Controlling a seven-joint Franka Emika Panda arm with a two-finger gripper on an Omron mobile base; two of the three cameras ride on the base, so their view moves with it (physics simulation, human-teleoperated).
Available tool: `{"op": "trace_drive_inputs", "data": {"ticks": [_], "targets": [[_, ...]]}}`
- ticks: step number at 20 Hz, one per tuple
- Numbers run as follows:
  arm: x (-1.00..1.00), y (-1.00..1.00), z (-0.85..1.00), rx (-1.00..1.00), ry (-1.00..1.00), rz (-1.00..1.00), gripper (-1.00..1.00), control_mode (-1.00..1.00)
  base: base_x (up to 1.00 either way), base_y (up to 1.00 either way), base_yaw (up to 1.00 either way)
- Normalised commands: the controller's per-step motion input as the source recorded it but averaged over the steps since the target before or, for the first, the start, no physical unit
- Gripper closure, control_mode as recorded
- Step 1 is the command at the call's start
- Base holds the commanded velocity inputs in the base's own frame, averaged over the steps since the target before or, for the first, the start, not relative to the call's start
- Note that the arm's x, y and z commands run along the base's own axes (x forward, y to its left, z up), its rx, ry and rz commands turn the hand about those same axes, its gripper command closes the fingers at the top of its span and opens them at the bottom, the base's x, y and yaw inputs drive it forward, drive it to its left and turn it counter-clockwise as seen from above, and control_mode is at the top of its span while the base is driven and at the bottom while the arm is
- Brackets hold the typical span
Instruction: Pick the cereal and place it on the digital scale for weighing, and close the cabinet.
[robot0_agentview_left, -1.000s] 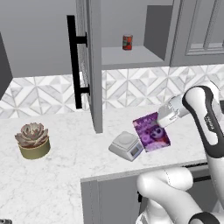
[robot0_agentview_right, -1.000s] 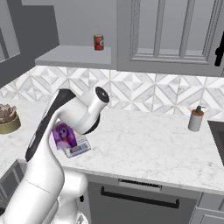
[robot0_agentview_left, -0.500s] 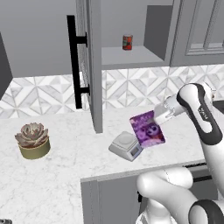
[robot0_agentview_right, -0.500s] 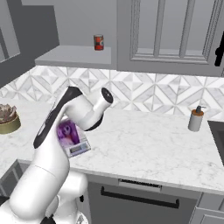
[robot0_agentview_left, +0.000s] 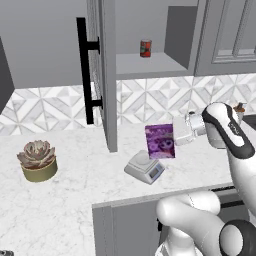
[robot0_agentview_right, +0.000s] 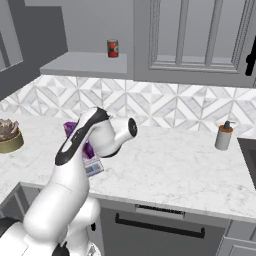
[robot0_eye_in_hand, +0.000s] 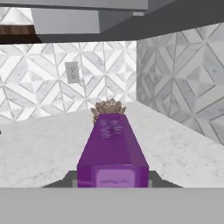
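Gripper (robot0_agentview_left: 176, 134) at the centre right of the left base view is clamped on the side edge of the cereal (robot0_agentview_left: 160, 141), holding the purple box upright with its printed front facing the camera. In the hand view the box (robot0_eye_in_hand: 112, 151) runs lengthwise away from the lower centre, which fits a grip on one narrow edge.

Largest nearby is the cabinet (robot0_agentview_left: 102, 65), upper centre, its tall door swung out toward the camera with the black bar handle (robot0_agentview_left: 84, 77) on its left; it is not yet closed, presumably left so while the box is carried. A small red can (robot0_agentview_left: 145, 48) stands on its open shelf. The potted succulent (robot0_agentview_left: 37, 160) sits at the left on the marble counter (robot0_agentview_left: 65, 200), well apart from the work.

Just below the box lies the digital scale (robot0_agentview_left: 145, 167); the box's lower edge seems to hang close to its platter, though contact cannot be told. Raising the box and carrying it left over the scale looks like the step in hand.
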Motion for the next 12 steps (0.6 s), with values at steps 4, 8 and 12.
{"op": "trace_drive_inputs", "data": {"ticks": [4,8,12], "targets": [[0.18,0.08,-0.24,0.21,-0.10,0.05,1.00,-1.00,0.00,0.00,0.00],[0.35,0.03,-0.22,0.10,-0.04,0.03,1.00,-1.00,0.00,0.00,0.00],[0.29,0.00,-0.17,0.00,-0.03,0.00,1.00,-1.00,0.00,0.00,0.00]]}}
